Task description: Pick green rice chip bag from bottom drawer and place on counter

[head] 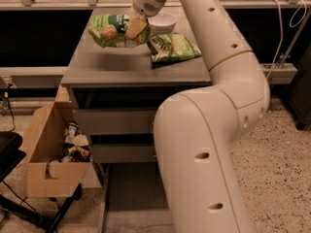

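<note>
Arm [204,130] is seen filling five o'clock, grey surface [112,64] behind. At eleven o'clock the green rice chip bag [109,30] is held above it, pinched in the hand [136,28]. Light and crinkly; an edge grip is judged safest.

High front view; claw [136,28] over counter [121,68]

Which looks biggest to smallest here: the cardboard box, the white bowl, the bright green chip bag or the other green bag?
Cardboard box, though it is farther from the camera.
Then green rice chip bag, held by the gripper above the counter, and paler green bag: alike.
White bowl smallest.
</note>
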Action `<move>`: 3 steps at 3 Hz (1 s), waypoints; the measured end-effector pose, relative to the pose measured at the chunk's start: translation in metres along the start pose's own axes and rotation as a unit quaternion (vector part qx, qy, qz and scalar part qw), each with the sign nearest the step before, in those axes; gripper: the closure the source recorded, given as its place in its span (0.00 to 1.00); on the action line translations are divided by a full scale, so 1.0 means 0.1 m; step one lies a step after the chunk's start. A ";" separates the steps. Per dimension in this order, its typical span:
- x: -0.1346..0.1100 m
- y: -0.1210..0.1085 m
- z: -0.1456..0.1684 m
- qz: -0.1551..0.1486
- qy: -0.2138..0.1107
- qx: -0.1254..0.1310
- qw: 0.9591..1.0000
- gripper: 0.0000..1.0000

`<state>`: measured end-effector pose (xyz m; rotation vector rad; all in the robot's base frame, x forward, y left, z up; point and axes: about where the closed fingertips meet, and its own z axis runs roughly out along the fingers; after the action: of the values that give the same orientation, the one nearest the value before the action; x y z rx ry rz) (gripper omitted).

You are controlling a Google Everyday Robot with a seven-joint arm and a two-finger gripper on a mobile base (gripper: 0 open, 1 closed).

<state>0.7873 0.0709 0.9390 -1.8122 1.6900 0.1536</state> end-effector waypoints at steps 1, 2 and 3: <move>-0.04 -0.12 0.61 0.028 0.015 0.004 0.999 1.00; -0.03 -0.11 0.68 0.029 0.015 0.000 0.999 0.82; -0.04 -0.10 0.73 0.029 0.015 -0.001 0.999 0.59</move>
<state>0.8208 0.1117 0.8875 -1.7764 1.7650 0.1541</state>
